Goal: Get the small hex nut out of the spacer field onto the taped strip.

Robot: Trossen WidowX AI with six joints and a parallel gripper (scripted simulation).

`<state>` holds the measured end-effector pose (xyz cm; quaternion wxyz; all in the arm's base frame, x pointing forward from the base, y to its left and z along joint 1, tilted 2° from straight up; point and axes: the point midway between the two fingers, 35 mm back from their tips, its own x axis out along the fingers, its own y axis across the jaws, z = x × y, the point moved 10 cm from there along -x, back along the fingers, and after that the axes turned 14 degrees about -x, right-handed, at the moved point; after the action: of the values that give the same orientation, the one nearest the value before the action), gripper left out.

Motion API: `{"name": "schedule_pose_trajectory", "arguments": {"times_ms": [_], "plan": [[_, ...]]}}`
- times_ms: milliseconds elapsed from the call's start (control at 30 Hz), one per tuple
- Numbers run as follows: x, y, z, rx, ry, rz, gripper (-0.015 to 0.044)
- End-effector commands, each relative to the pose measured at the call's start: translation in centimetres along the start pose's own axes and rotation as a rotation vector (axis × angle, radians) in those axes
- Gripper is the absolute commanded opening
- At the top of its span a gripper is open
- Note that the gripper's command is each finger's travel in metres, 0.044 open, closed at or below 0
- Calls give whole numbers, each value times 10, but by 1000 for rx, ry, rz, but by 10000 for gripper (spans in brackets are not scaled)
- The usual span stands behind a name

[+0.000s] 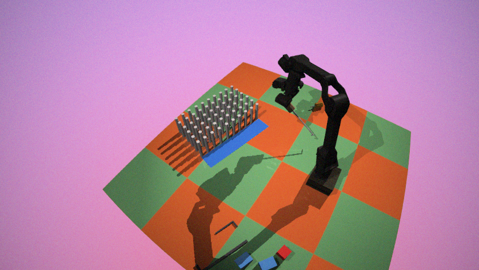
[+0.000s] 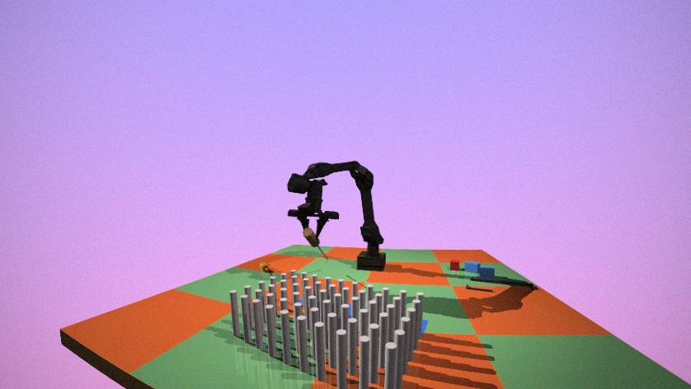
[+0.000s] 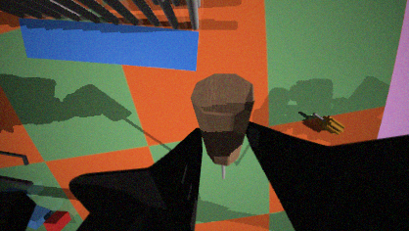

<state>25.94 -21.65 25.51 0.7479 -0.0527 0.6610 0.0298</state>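
Note:
My gripper point(image 1: 289, 106) point(image 2: 312, 236) point(image 3: 222, 129) is shut on the wooden handle point(image 2: 309, 236) point(image 3: 222, 93) of a thin metal hook tool. The tool's rod point(image 1: 303, 123) slants down toward the arm's base, and its small bent tip hangs above the table, outside the field. The standing metal spacers point(image 1: 256, 111) point(image 2: 319, 348) point(image 3: 194, 15) are upright in rows, well away from the tool. The blue taped strip point(image 1: 239, 142) point(image 2: 425, 327) point(image 3: 113, 46) lies along their front. I cannot make out the hex nut in any view.
A yellow-handled tool point(image 1: 317, 107) point(image 2: 264, 267) point(image 3: 335, 125) lies beyond the gripper. A small black bent key point(image 1: 223, 227) point(image 2: 479, 288), a long black bar point(image 1: 231, 250) point(image 2: 502, 281), two blue blocks point(image 1: 267, 263) point(image 2: 472, 266) and a red block point(image 1: 284, 251) point(image 2: 454, 264) point(image 3: 58, 220) lie on the other side.

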Motion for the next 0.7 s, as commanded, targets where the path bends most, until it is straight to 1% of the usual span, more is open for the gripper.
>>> {"name": "schedule_pose_trajectory", "arguments": {"times_ms": [0,667], "plan": [[-1,13,7,-122,13,-17,0],[-2,87,36,-805,84,-86,0]]}}
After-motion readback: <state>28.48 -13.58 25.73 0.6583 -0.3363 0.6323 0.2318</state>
